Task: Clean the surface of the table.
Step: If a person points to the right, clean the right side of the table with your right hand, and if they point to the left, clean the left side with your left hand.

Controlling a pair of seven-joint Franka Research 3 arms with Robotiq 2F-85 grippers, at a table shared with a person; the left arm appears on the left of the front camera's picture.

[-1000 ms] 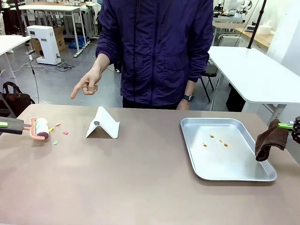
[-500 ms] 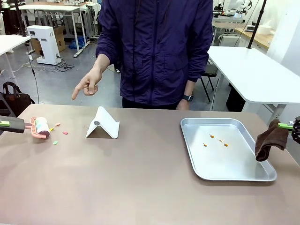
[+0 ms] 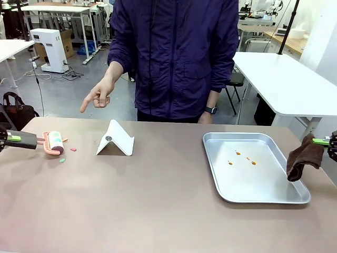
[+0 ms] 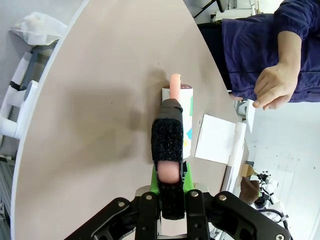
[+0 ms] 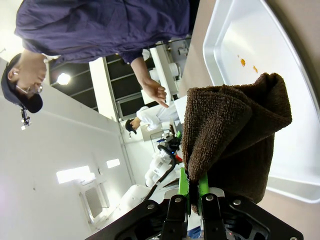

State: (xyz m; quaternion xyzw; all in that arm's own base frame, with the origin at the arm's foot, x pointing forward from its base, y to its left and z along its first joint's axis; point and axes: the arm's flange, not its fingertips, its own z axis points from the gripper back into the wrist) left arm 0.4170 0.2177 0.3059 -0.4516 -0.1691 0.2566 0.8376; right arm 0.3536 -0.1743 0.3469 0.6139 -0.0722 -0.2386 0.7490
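Bench [image 3: 158, 211]: brownish-tan top, spans the whole foreground.
Left tool [image 3: 14, 138]: at the 9 o'clock edge, pinching the handle of a lint roller [image 3: 53, 143], whose head lies on the bench.
Coloured scraps [image 3: 62, 160]: at the roller's 5 o'clock.
White stand [image 3: 117, 139]: at 11 o'clock.
Right tool [image 3: 322, 141]: at the 3 o'clock edge, pinching a brown cloth [image 3: 303, 156] that hangs just beside the metal tray [image 3: 274, 182].
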